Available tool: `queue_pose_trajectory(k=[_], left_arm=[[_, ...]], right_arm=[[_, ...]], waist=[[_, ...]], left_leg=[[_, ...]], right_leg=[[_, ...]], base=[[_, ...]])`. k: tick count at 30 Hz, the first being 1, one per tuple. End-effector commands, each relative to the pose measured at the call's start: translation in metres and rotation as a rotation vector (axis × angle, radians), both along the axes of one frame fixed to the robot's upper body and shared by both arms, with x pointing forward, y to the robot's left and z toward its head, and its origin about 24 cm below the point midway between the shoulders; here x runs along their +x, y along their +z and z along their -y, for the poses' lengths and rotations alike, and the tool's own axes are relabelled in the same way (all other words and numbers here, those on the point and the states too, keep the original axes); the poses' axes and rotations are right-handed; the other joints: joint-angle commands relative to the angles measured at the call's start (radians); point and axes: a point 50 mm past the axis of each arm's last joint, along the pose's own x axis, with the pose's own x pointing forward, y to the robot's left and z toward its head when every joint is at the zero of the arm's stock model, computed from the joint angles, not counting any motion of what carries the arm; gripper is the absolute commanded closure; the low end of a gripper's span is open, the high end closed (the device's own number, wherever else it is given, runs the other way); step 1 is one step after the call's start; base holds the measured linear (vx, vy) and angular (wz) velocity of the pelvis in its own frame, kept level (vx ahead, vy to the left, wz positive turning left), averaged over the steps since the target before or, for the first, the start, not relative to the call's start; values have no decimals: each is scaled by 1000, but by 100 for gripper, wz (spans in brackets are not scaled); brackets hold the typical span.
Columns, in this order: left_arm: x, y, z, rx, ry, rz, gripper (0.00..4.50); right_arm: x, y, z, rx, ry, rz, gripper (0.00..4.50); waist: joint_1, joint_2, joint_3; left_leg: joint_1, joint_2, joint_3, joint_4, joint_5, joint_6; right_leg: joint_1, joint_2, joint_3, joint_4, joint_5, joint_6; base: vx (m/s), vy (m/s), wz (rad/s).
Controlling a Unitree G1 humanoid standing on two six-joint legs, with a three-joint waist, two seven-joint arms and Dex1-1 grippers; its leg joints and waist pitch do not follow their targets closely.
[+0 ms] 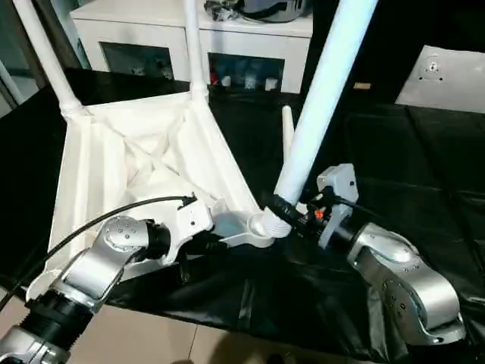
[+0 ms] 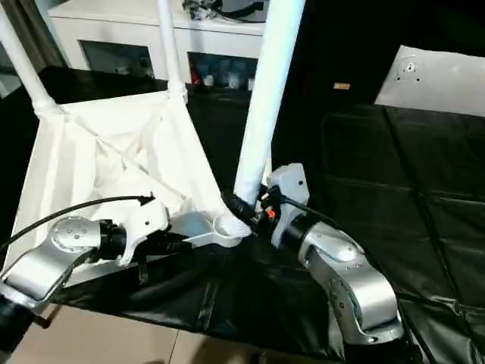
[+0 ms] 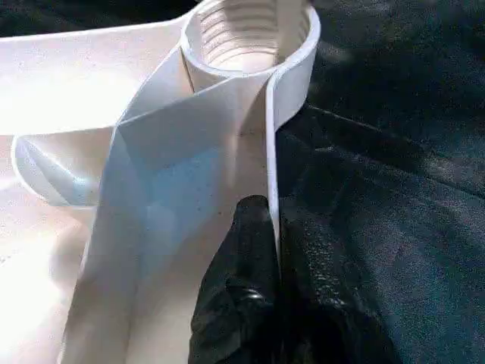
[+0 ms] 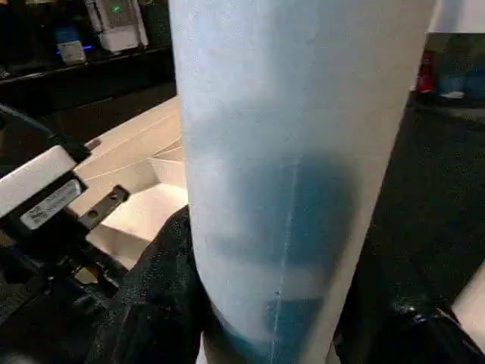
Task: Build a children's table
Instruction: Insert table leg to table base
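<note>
the white table top (image 1: pixel 144 163) lies upside down on a black sheet (image 1: pixel 424 174), ribbed underside facing up. two white legs already stand in its far corners: one at the far left corner (image 1: pixel 45 57) and one at the far right corner (image 1: pixel 193 45), both rising out of the top of the head views. a further leg (image 1: pixel 287 129) lies on the black sheet beyond the near right corner, its tip pointing away from the robot.

the left gripper (image 3: pixel 276 258) is pinching the thin side wall of the table top just beside the near right corner socket (image 3: pixel 250 38), one black finger on each face of the wall, pressed tight against it. the socket's inner thread shows plainly in the left wrist view.

the right gripper (image 1: pixel 292 212) is clamped around the thick lower end of a third leg (image 1: pixel 326 83), its black fingers (image 4: pixel 155 303) on either side of the round shaft. this leg stands tilted, leaning up and away to the right, with its bottom end at the mouth of that same near right socket. whether the thread has caught in the socket i cannot tell.

behind the black sheet stands a white cabinet (image 1: pixel 250 45) with glass-fronted compartments. a flat white panel (image 1: pixel 443 80) lies on the sheet at the far right.
</note>
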Motion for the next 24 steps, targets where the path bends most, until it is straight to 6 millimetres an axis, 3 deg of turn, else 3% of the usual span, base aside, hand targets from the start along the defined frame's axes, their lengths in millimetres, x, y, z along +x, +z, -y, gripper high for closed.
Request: queue_pose_trajectory(k=[1,5,6,9,11,18,21,23,24], left_arm=[[-5,-5,-11,47,-12,-33,450],[-8,0,-13,2,-58,-26,450],[-7,1,-15,-4,-59,-17,450],[-6,2,-15,-7,-59,-13,450],[-6,3,-15,-14,-60,-10,450],[-3,4,-17,-5,-67,7,450],[-3,6,-17,-7,-74,9,450],[-1,7,-17,-10,-75,11,450],[-1,7,-17,-12,-75,11,450]], right_arm=[[5,8,-7,-19,39,40,263],[13,0,-15,-64,70,1,263],[15,-5,-17,-94,78,-22,263],[19,-12,-23,-117,97,-59,263],[20,-15,-25,-121,112,-76,263],[21,-24,-28,-157,147,-115,263],[22,-27,-27,-162,140,-128,263],[22,-31,-24,-126,108,-147,263],[22,-32,-23,-114,99,-151,263]], waist=[[0,12,-56],[-1,13,-57],[0,2,-59],[4,7,-58],[5,-3,-57],[5,-5,-52],[6,-1,-53],[5,10,-54],[4,6,-55]], left_leg=[[-14,57,-21,-89,-173,21],[-10,59,-19,-88,-159,22],[-12,60,-18,-88,-139,23],[-12,64,-17,-89,-121,21],[-14,65,-16,-90,-113,21],[-11,63,-15,-92,-144,15],[-11,64,-16,-92,-140,13],[-11,64,-17,-92,-142,7],[-11,64,-16,-92,-145,7]], right_leg=[[56,-91,57,-83,-490,-69],[52,-92,61,-79,-469,-87],[54,-91,62,-72,-437,-101],[56,-93,65,-63,-374,-133],[59,-94,66,-60,-362,-135],[56,-97,66,-72,-462,-96],[55,-96,66,-71,-448,-95],[55,-96,66,-69,-422,-105],[55,-95,67,-69,-417,-108]], base=[[0,0,0],[0,0,0],[0,0,0],[0,0,0],[0,0,0],[0,0,0],[0,0,0],[0,0,0],[0,0,0]])
